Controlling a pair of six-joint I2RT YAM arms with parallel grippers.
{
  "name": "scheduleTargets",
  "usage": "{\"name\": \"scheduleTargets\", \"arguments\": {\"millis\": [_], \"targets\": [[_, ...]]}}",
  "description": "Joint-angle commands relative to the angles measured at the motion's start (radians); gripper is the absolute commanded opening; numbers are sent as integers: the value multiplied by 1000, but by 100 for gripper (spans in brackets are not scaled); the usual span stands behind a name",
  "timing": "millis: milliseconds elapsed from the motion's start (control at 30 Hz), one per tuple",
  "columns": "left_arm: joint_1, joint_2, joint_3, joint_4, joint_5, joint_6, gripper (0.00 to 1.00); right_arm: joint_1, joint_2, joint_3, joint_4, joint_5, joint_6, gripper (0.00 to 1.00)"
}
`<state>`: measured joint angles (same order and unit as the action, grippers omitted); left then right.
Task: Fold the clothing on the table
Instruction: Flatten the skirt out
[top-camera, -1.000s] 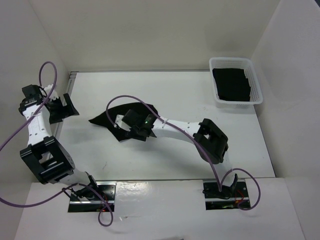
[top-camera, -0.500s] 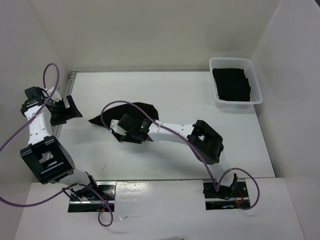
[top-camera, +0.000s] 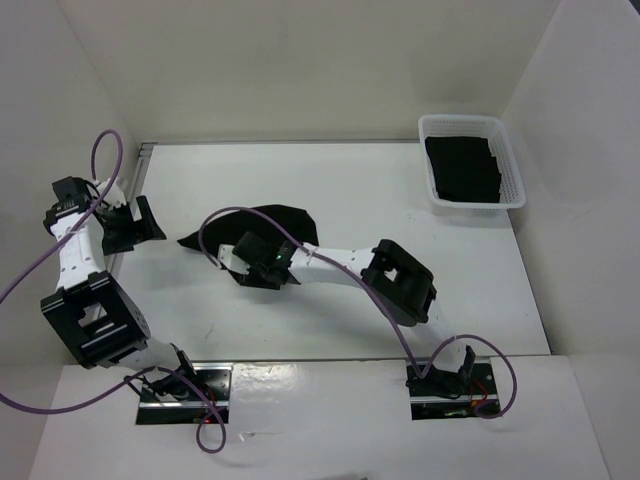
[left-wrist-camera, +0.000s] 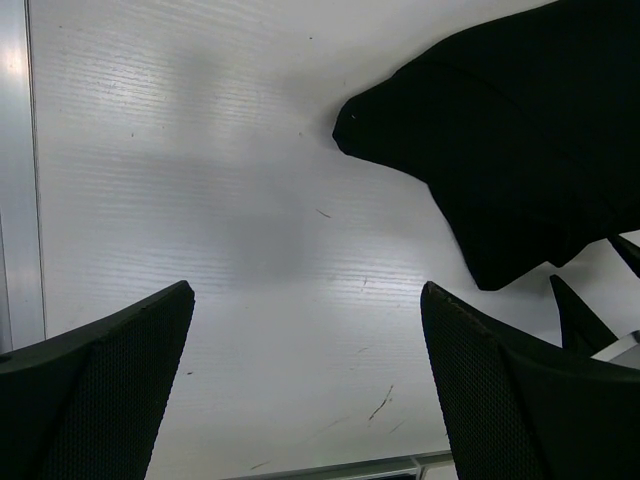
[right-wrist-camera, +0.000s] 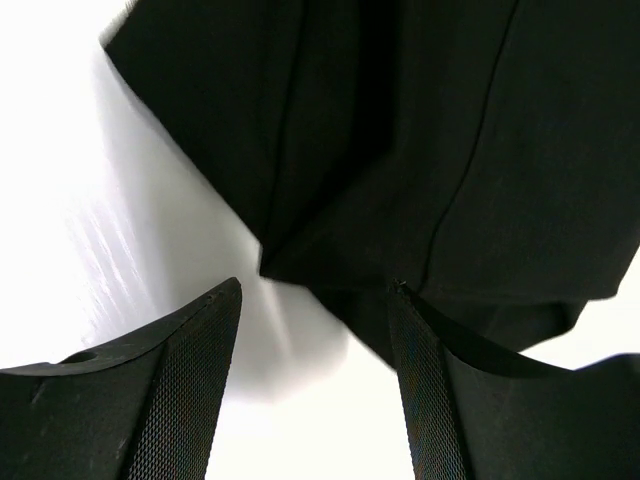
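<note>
The black clothing (top-camera: 270, 222) lies crumpled left of the middle of the white table (top-camera: 350, 185). My right gripper (top-camera: 243, 268) reaches in low over its near edge. In the right wrist view the right gripper (right-wrist-camera: 316, 285) stands open, and a folded corner of the clothing (right-wrist-camera: 400, 130) comes down to its fingertips, with bare table between the fingers below. My left gripper (top-camera: 140, 225) hovers at the table's left edge, apart from the cloth. The left gripper (left-wrist-camera: 305, 290) is wide open over bare table, with the clothing (left-wrist-camera: 520, 130) ahead to its right.
A white lattice basket (top-camera: 478, 207) with folded black cloth (top-camera: 462, 168) inside stands at the back right corner. White walls close in the table at the back and on both sides. A grey metal rail (left-wrist-camera: 15, 170) runs along the left edge.
My right arm has slid leftward along the clothing's near edge, its elbow following. The left gripper has shifted slightly to the right. Both grippers have kept the same opening.
</note>
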<state>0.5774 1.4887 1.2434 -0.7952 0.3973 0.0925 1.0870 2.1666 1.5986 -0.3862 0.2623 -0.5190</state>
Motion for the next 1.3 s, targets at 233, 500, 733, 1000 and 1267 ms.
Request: {"name": "scheduleTargets", "arguments": {"millis": [233, 500, 733, 1000, 1267], "targets": [[1, -22, -1, -4, 6, 41, 100, 7, 22, 162, 3, -63, 34, 65], [1, -13, -1, -4, 6, 50, 100, 7, 53, 162, -6, -72, 43, 65], [1, -4, -1, -13, 6, 59, 100, 7, 73, 162, 3, -63, 43, 65], [1, 5, -1, -13, 6, 69, 98, -25, 73, 162, 3, -45, 34, 40], [1, 48, -22, -4, 6, 96, 91, -64, 52, 130, -6, -35, 34, 12]]}}
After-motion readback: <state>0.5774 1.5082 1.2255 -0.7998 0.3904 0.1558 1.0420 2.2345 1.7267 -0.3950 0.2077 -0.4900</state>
